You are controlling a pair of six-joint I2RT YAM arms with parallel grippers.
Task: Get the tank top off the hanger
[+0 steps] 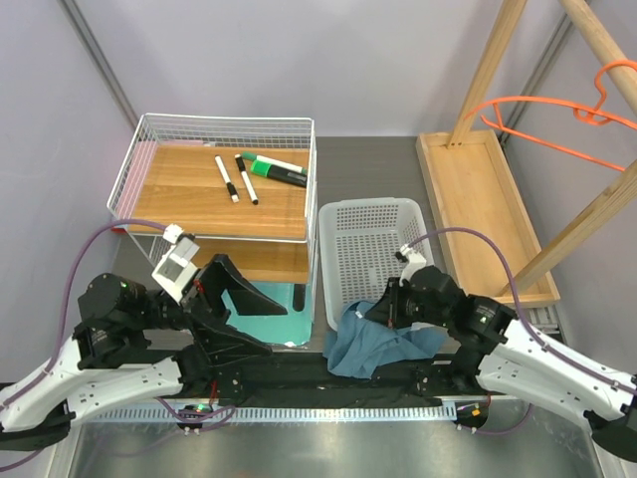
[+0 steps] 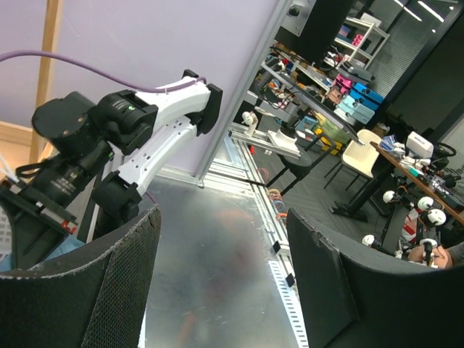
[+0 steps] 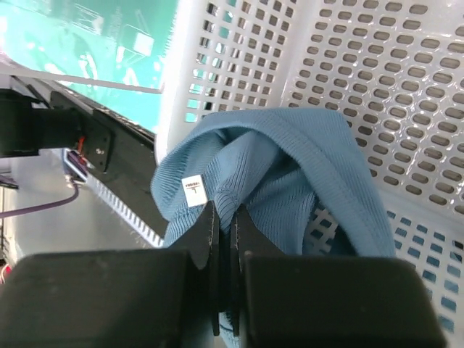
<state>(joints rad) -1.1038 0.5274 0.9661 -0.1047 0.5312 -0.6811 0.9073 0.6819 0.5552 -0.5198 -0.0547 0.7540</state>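
Dusty blue, fine-ribbed tank top [image 3: 304,159] with white label [image 3: 193,190]; white perforated plastic basket [image 3: 377,65]; bright orange hanger [image 1: 553,144], far right; mint-green mat [image 1: 284,327], near left.

Pale lilac walls [image 1: 348,60] close in the far and left edges of the worktop [image 1: 318,448] — a wooden rack [image 1: 493,70] stands at its far right corner. Beyond the near edge lies a dim workshop — cluttered desks [image 2: 420,185], a cream chair [image 2: 360,156], dark floor [image 2: 326,196].

Your left arm [image 1: 109,370]: folded low at near edge, forearm reaching inward. Your left gripper [image 2: 223,246]: pointed sideways toward other arm, jaws spread wide. Your right arm [image 1: 542,357]: low, stretched inward toward centre, wrist bent down. Your right gripper [image 3: 224,217]: fingers pressed together, pinching fold of tank top [image 3: 279,163].
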